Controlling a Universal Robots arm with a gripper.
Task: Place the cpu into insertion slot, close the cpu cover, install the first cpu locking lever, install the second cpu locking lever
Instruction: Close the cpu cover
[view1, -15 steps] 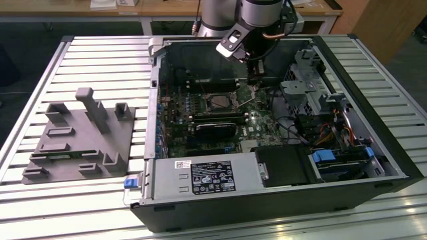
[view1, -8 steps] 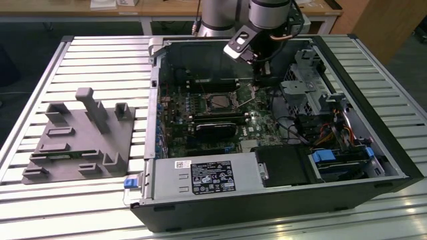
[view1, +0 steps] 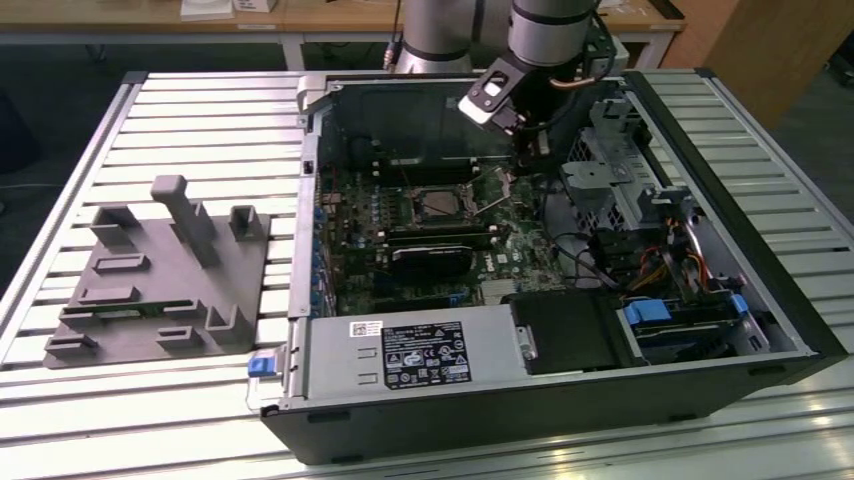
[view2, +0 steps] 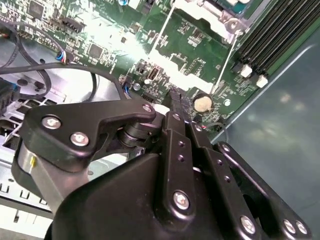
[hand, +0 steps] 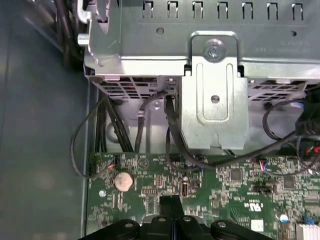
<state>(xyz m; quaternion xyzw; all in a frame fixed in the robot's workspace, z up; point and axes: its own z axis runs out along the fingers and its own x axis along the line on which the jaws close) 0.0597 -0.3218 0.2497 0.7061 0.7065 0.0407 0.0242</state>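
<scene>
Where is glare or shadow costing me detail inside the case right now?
Second wrist view: glare whitens the green circuit board past the gripper. Exterior view: the insertion slot lies dim inside the case, while the table slats glare white. First wrist view: even light; the metal bracket is bright but legible.

Single arm (view1: 547, 30) hangs near-vertical, wrist tilted a little, with the tool (view1: 530, 160) pointing down. In both wrist views the tool (view2: 175, 102) (hand: 170, 201) shows black linkages converging, fingertips pressed together.
</scene>
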